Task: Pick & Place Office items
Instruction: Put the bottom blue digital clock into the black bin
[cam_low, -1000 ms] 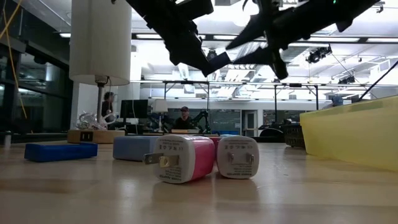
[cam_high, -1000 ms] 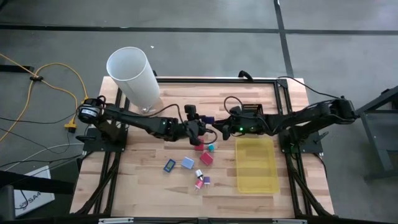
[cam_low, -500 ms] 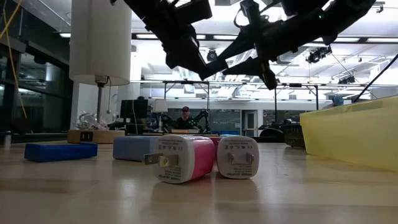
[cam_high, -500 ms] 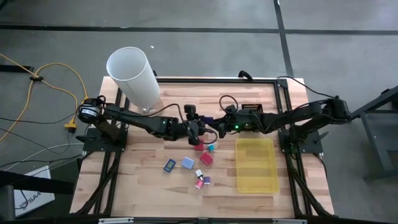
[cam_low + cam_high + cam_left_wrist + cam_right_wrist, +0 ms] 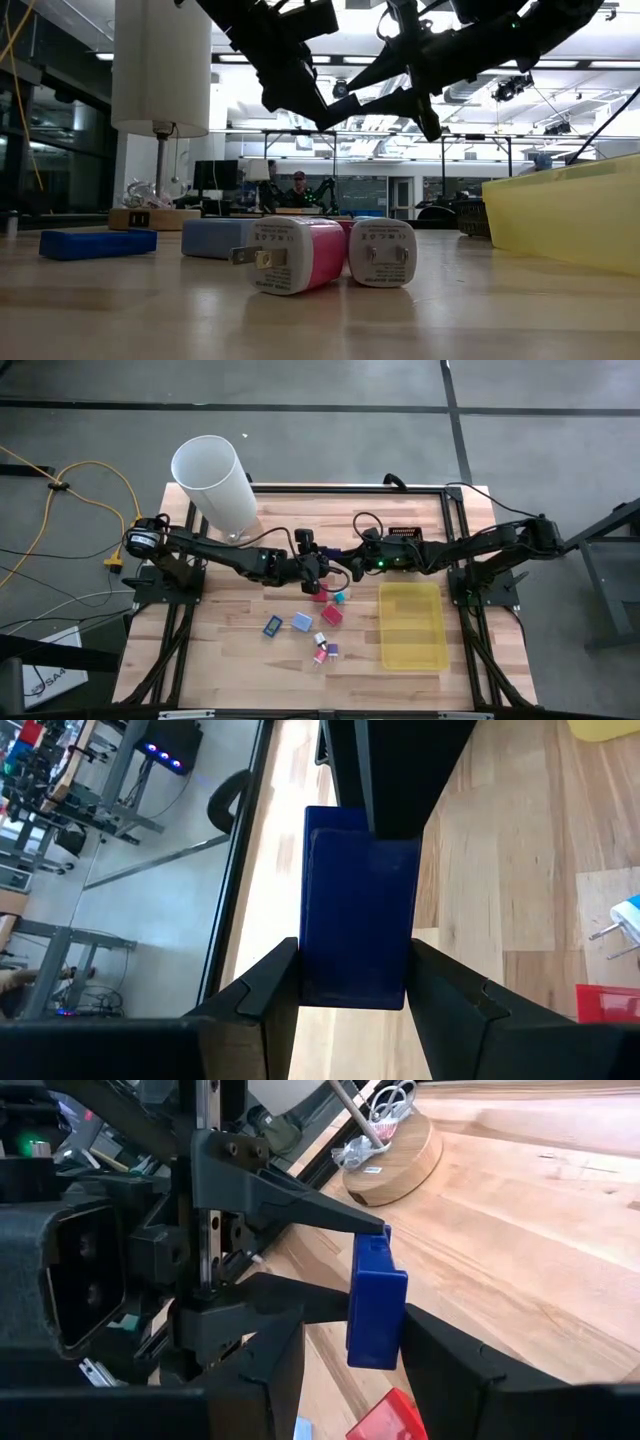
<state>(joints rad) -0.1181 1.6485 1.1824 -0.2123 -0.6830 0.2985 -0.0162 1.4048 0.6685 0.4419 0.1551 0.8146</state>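
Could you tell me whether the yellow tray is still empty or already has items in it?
Empty. In the high view the yellow tray shows only its bare translucent floor; the small office items all lie on the wood beside it.

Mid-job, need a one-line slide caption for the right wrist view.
Handover above the table: the blue block is held by the left gripper, with the right gripper still open around it.

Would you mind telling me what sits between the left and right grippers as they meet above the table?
A dark blue block. The right wrist view shows the left gripper clamped on it and the right gripper still open around it.
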